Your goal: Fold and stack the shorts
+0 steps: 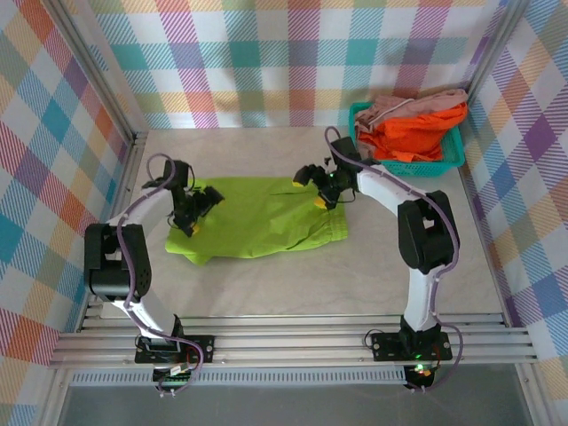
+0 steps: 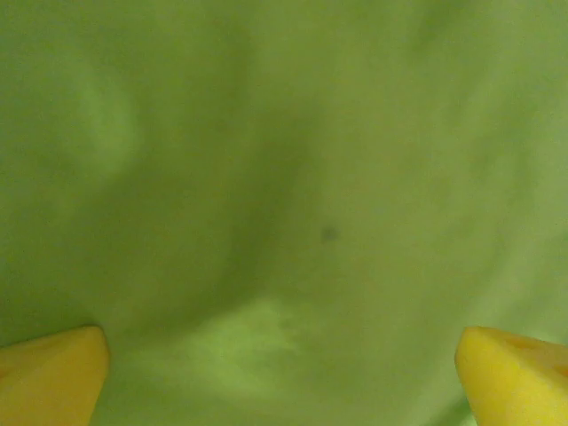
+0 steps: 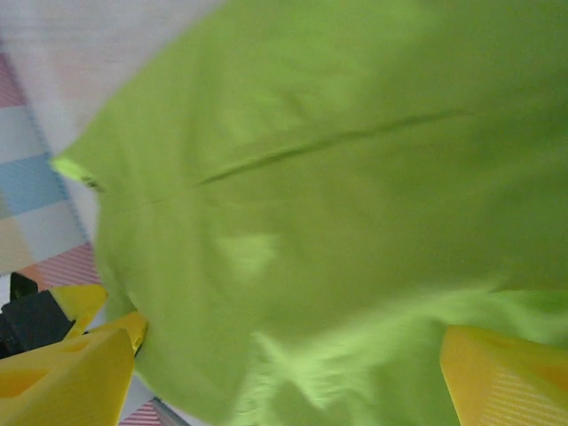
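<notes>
Mid-fold: lime green shorts (image 1: 257,220) beneath left gripper (image 1: 193,215) and right gripper (image 1: 321,193), both wide, empty; next, pinch an edge.

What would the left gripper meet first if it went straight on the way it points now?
The lime green shorts: the left gripper, jaws open, points straight at the fabric, seemingly close.

The left claw (image 2: 284,377) stood wide open, its yellow fingertips (image 2: 51,373) apart at the lower left and lower right corners. Between and beyond them lay the lime green shorts (image 2: 293,151), blurred and softly rumpled, with a small dark speck (image 2: 329,233) near the middle
</notes>
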